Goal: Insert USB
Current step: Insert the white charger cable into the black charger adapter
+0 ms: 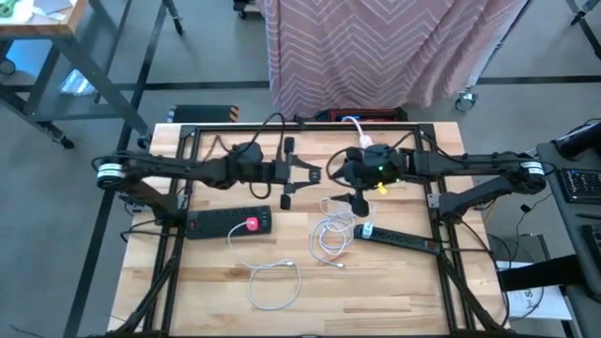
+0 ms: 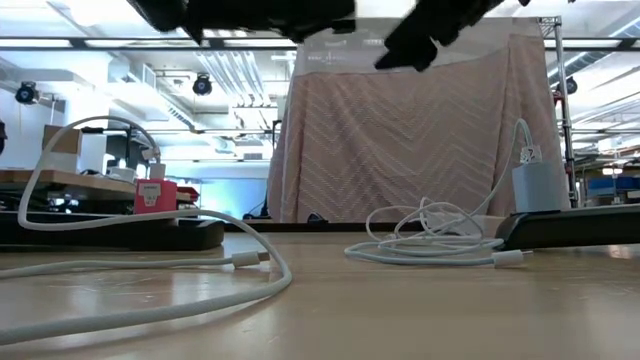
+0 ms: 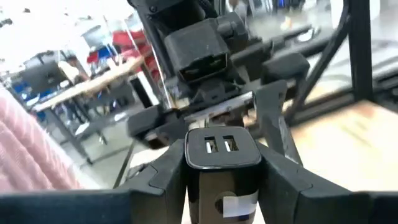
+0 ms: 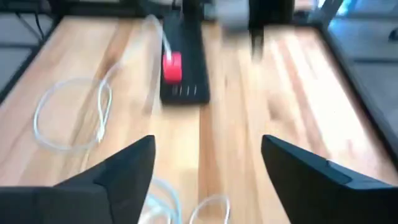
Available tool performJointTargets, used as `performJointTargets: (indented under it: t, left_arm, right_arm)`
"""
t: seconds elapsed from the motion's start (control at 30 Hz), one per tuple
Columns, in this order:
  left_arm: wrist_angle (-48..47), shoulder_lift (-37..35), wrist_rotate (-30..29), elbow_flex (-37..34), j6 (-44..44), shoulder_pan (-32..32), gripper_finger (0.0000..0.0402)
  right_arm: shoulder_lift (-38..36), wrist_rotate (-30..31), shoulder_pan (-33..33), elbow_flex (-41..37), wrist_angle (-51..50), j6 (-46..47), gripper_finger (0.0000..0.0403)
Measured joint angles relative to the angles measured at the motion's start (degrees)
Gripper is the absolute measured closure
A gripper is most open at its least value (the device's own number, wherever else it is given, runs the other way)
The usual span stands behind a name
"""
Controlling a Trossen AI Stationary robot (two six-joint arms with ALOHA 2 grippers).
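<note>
Left gripper (image 3: pixel 221 180) jaws clamped on black two-port USB charger block (image 3: pixel 222 152), raised above wooden desk (image 1: pixel 376 291) centre. Right gripper (image 4: pixel 208 171) jaws apart, just right of centre. White coiled cable (image 1: pixel 331 233) at 5 o'clock.

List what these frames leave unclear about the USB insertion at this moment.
- Left claw: shut on the charger block; the high view is too small to show the block's ports.
- Right claw: open and empty; the right wrist view is blurred, so cable ends cannot be read.
- Coiled white cable: in the low view its plug type is too small to tell.
</note>
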Motion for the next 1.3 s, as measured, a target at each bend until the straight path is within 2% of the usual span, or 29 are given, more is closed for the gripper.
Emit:
performJointTargets:
  t: [0.17,0.37,0.57,0.73,1.03,1.17,1.3]
  left_arm:
    - [-12.0,-7.6,-2.6,-0.4,0.9,0.0,0.0268]
    - [-14.8,-14.2,-9.7,-4.3,-0.6,0.1,0.0268]
    - [-16.1,-17.9,-10.1,-5.8,-2.9,0.1,0.0268]
    - [-19.4,-18.9,-10.1,-5.8,-5.8,0.1,0.0268]
    - [-22.2,-18.3,-10.0,-5.8,-9.2,-1.3,0.0268]
    - [-24.1,-19.2,-10.0,-5.8,-7.5,-2.6,0.0268]
    - [-27.8,-20.8,-10.0,-5.8,-7.1,-3.0,0.0268]
  right_arm:
    - [2.6,0.0,0.9,-1.8,-2.4,0.6,0.0113]
    - [9.6,0.0,3.3,-2.1,-3.3,3.3,0.015]
    - [15.6,0.1,4.8,-1.8,-3.8,7.7,0.0184]
    - [20.0,-0.4,9.3,-1.8,-4.7,14.6,0.0198]
    - [28.2,9.3,13.3,-1.8,-6.1,29.5,0.0211]
    - [29.2,9.8,13.2,-1.7,-5.7,31.6,0.0269]
    - [28.7,8.9,13.2,0.5,-6.6,31.2,0.0375]
